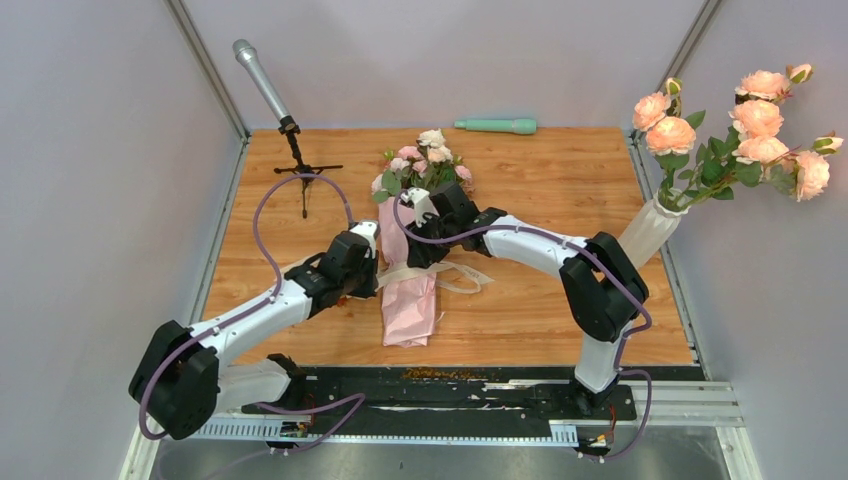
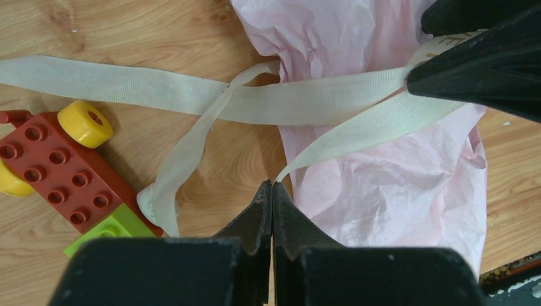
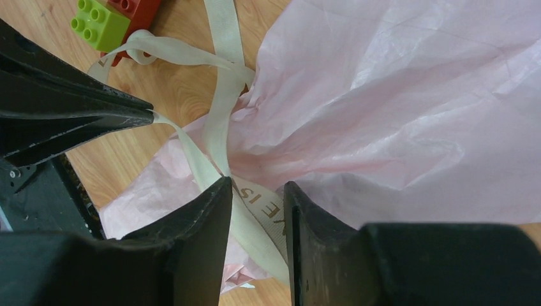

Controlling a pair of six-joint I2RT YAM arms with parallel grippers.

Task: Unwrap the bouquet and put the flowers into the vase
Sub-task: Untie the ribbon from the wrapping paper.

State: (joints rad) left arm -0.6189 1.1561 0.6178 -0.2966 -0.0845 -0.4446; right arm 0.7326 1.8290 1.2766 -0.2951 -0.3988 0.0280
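The bouquet (image 1: 410, 290) lies mid-table in pink crinkled paper (image 2: 395, 191), its small pink and white flowers (image 1: 425, 165) pointing to the far side. A cream ribbon (image 2: 306, 102) crosses the paper, loosened, with loops trailing on the wood. My left gripper (image 2: 272, 185) is shut on one ribbon end, just left of the paper. My right gripper (image 3: 256, 185) sits over the wrapped neck, jaws part-way apart with the lettered ribbon band (image 3: 258, 213) between them. The ribbed white vase (image 1: 648, 230) stands at the right edge, holding peach roses.
A red toy brick car with yellow wheels (image 2: 54, 169) and a green brick (image 2: 105, 233) lie left of the bouquet, close to my left gripper. A microphone on a small stand (image 1: 290, 130) is at the back left. A mint-green cylinder (image 1: 497, 125) lies at the back.
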